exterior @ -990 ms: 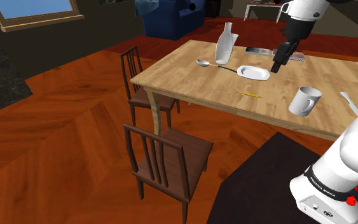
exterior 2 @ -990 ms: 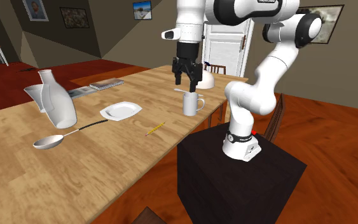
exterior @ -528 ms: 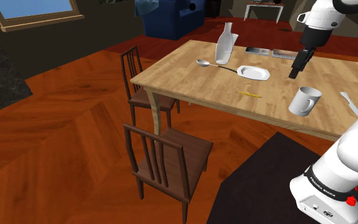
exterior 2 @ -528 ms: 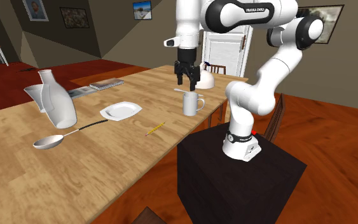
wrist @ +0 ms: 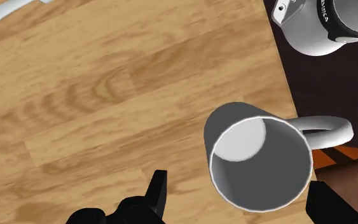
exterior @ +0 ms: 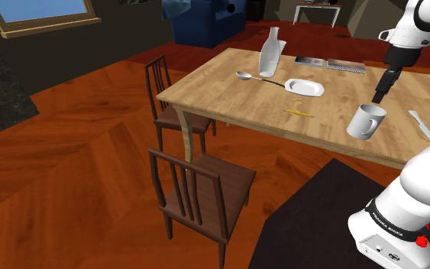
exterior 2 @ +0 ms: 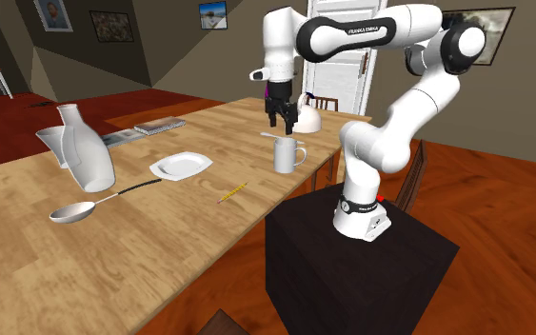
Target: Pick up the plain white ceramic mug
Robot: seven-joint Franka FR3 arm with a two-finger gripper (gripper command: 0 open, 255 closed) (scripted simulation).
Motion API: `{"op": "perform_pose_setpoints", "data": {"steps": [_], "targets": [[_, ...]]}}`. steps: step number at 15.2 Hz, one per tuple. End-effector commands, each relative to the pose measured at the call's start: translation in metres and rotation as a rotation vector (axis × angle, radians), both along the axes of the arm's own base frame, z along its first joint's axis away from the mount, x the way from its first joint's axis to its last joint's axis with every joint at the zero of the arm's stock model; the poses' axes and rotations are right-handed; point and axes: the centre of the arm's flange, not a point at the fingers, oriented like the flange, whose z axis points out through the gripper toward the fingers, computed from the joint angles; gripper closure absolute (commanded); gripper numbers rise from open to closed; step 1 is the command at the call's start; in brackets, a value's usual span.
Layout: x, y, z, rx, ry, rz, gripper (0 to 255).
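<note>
Below gripper [exterior 2: 279, 122], roughly: mug [wrist: 260, 162], table edge [wrist: 274, 57].

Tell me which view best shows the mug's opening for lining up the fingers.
The wrist view: it looks straight down into the mug, its rim between the fingers of the open gripper. The shoulder view shows its side and handle; the second exterior view shows it upright below the gripper.

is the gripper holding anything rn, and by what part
Nothing is held: the gripper hangs open above the white mug, not touching it.
</note>
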Motion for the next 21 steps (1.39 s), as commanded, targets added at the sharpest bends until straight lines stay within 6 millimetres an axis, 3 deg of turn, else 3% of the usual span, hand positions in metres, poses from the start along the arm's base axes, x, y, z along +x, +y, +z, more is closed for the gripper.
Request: {"op": "perform_pose_setpoints", "data": {"steps": [1,8,10,11,21], "targets": [[-0.004,-0.012,-0.003,0.0,0.01,-0.002,0],[-0.004,-0.012,-0.043,0.0,0.01,-0.002,0],[-0.004,-0.012,-0.043,0.0,0.01,-0.002,0],[-0.004,-0.012,-0.044,0.0,0.01,-0.002,255],[-0.004,-0.012,-0.038,0.0,0.01,-0.002,255]]}}
